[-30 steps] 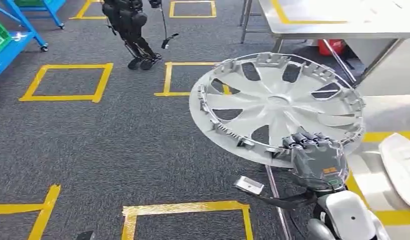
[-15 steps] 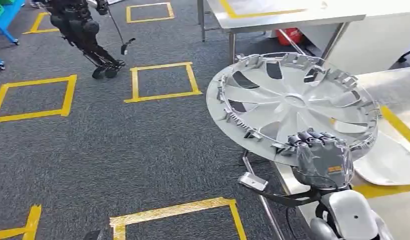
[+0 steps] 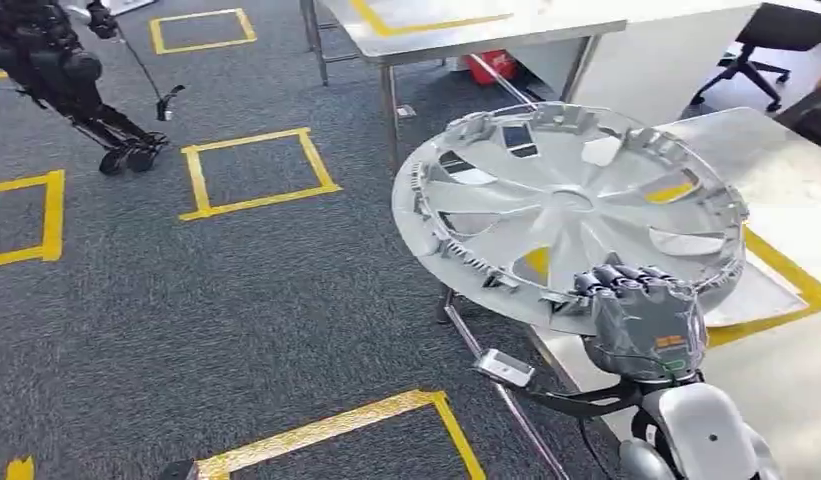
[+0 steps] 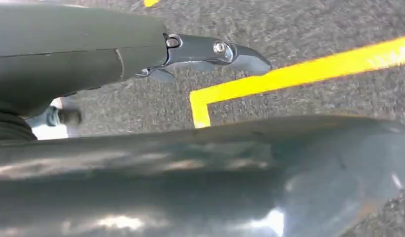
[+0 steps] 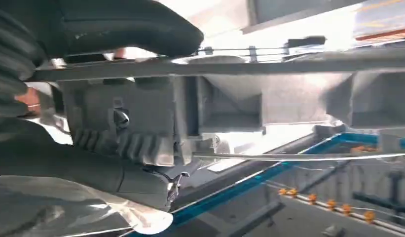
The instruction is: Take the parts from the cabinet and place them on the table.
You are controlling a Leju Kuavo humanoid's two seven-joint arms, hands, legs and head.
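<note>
A large silver wheel cover [image 3: 566, 205] with curved spokes and rim clips is held flat and slightly tilted in front of me. My right hand [image 3: 641, 315] grips its near rim, fingers curled over the edge. The cover's right half hangs over a steel table [image 3: 786, 170] marked with yellow tape, and its left half is over the carpet. In the right wrist view the thumb [image 5: 116, 29] presses on the cover's clipped rim [image 5: 141, 118]. The left wrist view shows a dark finger [image 4: 205, 52] above grey carpet; how the left hand lies is unclear.
A pale flat part [image 3: 761, 295] lies on the table under the cover's edge. A second steel table [image 3: 436, 25] stands behind, with a red object [image 3: 491, 65] beneath it. Another dark robot [image 3: 66, 70] stands far left. An office chair [image 3: 756, 40] is at the far right.
The whole view has swung right, so the floor squares and the other robot slide left and the table comes under the cover. My right hand keeps its hold on the rim.
</note>
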